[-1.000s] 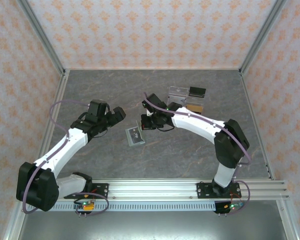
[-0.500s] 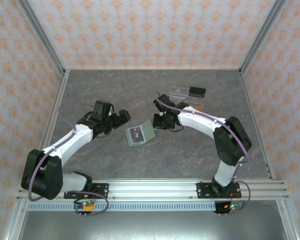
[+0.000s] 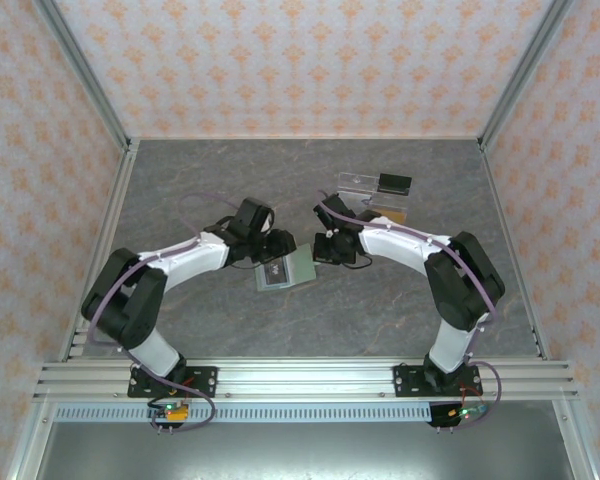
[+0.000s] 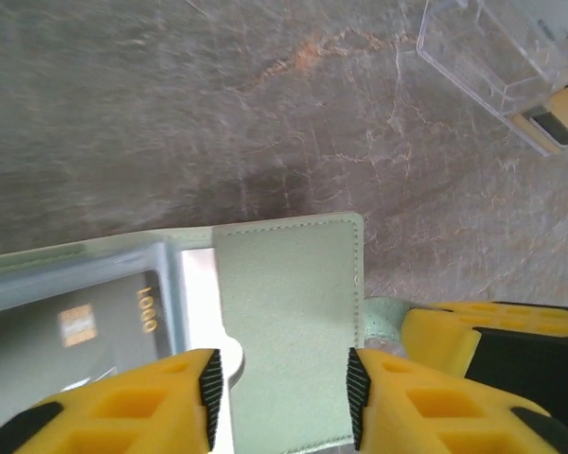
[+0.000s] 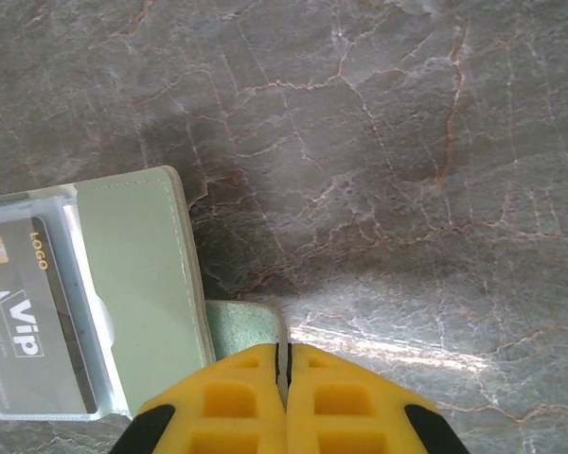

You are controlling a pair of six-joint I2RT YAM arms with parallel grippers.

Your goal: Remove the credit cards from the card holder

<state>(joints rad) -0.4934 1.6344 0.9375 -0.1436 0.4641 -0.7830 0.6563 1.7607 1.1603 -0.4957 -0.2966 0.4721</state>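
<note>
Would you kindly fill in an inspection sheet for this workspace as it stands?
Surface: grey marbled table, flat.
Job's things: card holder lying open, dark card in its clear pocket.
Clutter: clear acrylic stand, black card at its right end.
Grippers: left gripper open over the holder; right gripper shut, seemingly pinching the holder.
Cables: purple cables along both arms.
Surroundings: patterned walls, metal frame.

Top view bright, even, sharp; faint shadows under arms (image 3: pixel 180 262). Right wrist: dark shadow on table (image 5: pixel 360 113) beside holder (image 5: pixel 137 274), glare at 5 o'clock. Left wrist: bottom edge soft.
</note>
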